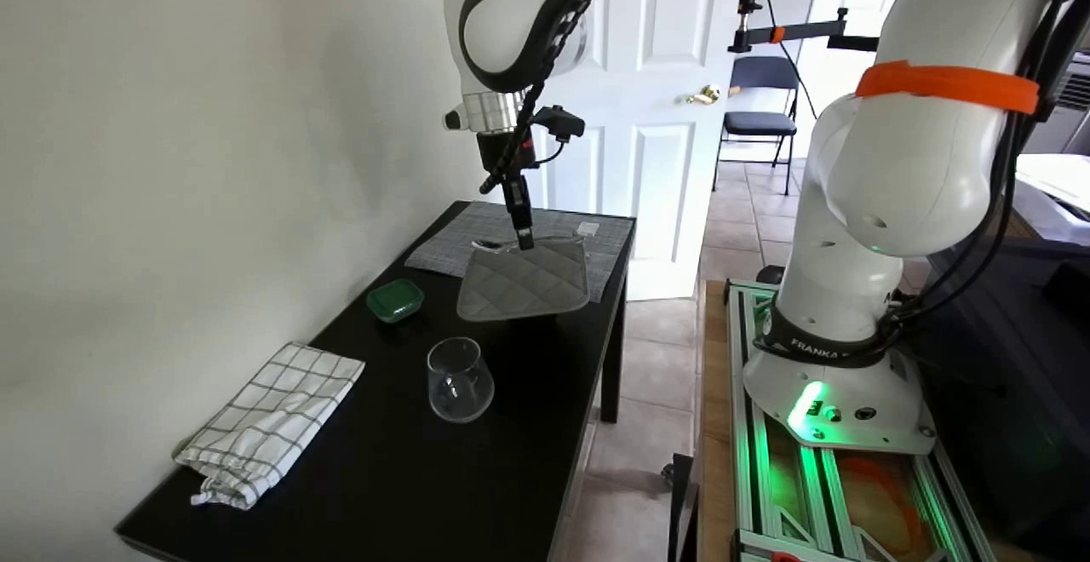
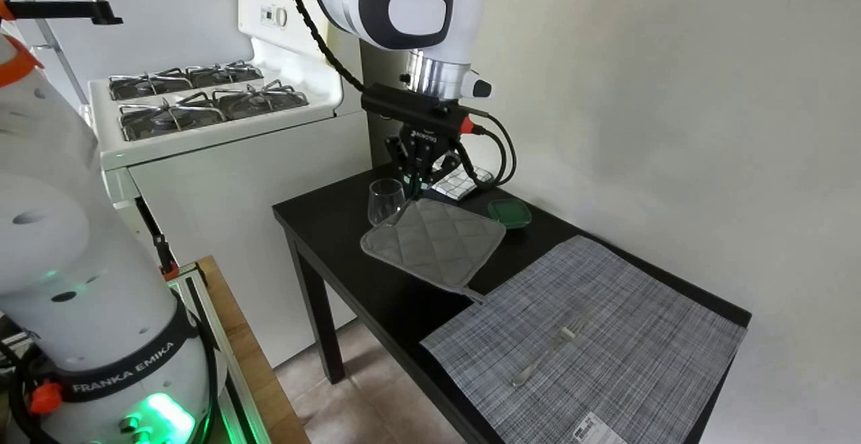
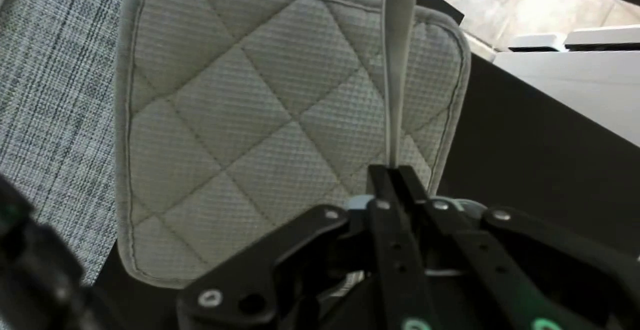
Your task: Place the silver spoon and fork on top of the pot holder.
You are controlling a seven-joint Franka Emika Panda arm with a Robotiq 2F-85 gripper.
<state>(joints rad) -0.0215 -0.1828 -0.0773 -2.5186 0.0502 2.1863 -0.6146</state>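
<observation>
Counting utensils, I find two, both shiny silver metal: one spoon (image 3: 398,45) and one fork (image 2: 536,365). My claw (image 3: 393,168) pinches the spoon, black fingers together on its slim, smooth handle, which, in the wrist view, crosses over the pot holder (image 3: 260,135) and widens to a rounded end past its edge; whether the two touch, I cannot tell. The fork lies on the placemat (image 2: 639,316), apart from the pot holder. Pot holders, one: grey fabric, square with rounded corners, bound edge, diamond quilting over a fine waffle texture. Placemats, one: rectangular, grey, coarsely woven, bearing one white label (image 2: 596,429). Further along the black table (image 2: 329,229) I record one clear glass (image 1: 460,387), rounded and stemless; one small green container (image 1: 396,300), rectangular with rounded corners; and one folded white cloth (image 1: 272,421), checked in thin dark lines
</observation>
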